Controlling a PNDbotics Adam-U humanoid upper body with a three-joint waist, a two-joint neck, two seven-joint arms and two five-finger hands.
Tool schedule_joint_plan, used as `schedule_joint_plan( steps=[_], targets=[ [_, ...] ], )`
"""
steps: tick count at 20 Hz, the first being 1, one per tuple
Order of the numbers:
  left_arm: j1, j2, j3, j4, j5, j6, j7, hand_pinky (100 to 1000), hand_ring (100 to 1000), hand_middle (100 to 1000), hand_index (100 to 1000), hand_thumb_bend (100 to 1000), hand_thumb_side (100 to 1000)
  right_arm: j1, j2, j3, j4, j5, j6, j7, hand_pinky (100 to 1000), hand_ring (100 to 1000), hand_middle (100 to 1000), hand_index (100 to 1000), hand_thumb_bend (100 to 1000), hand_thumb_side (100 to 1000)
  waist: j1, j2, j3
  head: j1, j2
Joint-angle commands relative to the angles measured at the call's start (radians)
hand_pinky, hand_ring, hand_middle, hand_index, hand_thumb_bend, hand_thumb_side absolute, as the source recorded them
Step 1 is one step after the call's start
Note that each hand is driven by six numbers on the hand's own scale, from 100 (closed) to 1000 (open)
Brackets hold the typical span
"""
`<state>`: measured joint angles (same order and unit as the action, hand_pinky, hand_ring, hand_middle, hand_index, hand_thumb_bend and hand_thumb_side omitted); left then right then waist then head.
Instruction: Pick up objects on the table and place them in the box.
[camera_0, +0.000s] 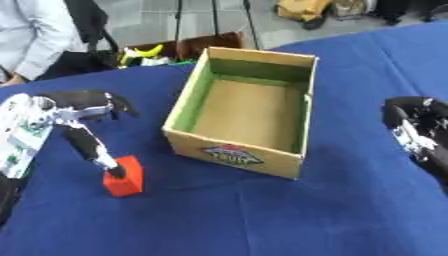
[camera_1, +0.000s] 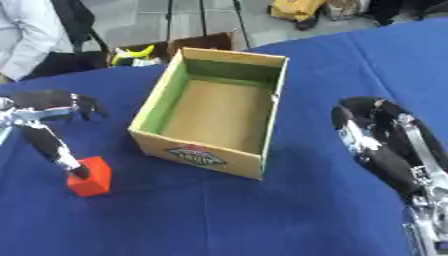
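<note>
The small red-orange block sits on the blue tablecloth, left of the open cardboard box and nearer than it. The left hand has one outstretched finger touching the block's top, the others spread apart, nothing gripped. A downward poke could tip or skid the block away. The right hand rests at the right, fingers relaxed.

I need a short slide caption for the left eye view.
Left hand touches red block beside an empty cardboard box on blue table.
</note>
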<state>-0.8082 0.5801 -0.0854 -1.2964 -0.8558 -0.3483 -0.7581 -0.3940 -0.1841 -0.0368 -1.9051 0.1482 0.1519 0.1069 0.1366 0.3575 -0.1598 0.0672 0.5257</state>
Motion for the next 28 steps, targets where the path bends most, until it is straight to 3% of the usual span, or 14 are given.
schedule_joint_plan(
  steps=[1,7,10,17,28],
  targets=[
    [0.004,0.016,-0.010,-0.053,0.010,-0.126,-0.133,610,753,862,920,887,627,-0.002,-0.017,-0.005,-0.012,0.001,0.001,-0.005,857,815,528,724,278,493,-0.005,-0.023,0.004,-0.008,-0.006],
    [0.011,0.036,0.010,-0.118,-0.067,-0.104,-0.078,630,772,877,918,806,699,-0.001,-0.014,-0.005,-0.012,0.000,0.002,-0.008,857,814,527,724,278,494,-0.008,-0.028,0.005,-0.008,-0.006],
    [0.013,0.045,0.012,-0.123,-0.101,-0.100,-0.044,623,763,867,910,814,691,0.000,-0.013,-0.005,-0.011,-0.001,0.002,-0.009,857,814,527,724,277,495,-0.010,-0.032,0.005,-0.008,-0.007],
    [0.042,0.020,-0.008,-0.131,-0.039,-0.112,-0.087,600,736,848,913,867,674,0.012,-0.015,-0.011,-0.011,0.002,0.004,-0.018,856,814,527,724,273,496,-0.008,-0.049,0.020,-0.030,0.015],
    [0.080,-0.002,-0.015,-0.163,-0.049,-0.103,-0.136,600,736,849,902,838,640,0.012,-0.017,-0.014,-0.010,0.002,0.005,-0.023,856,814,526,724,278,497,-0.010,-0.047,0.025,-0.039,0.021]
  ],
)
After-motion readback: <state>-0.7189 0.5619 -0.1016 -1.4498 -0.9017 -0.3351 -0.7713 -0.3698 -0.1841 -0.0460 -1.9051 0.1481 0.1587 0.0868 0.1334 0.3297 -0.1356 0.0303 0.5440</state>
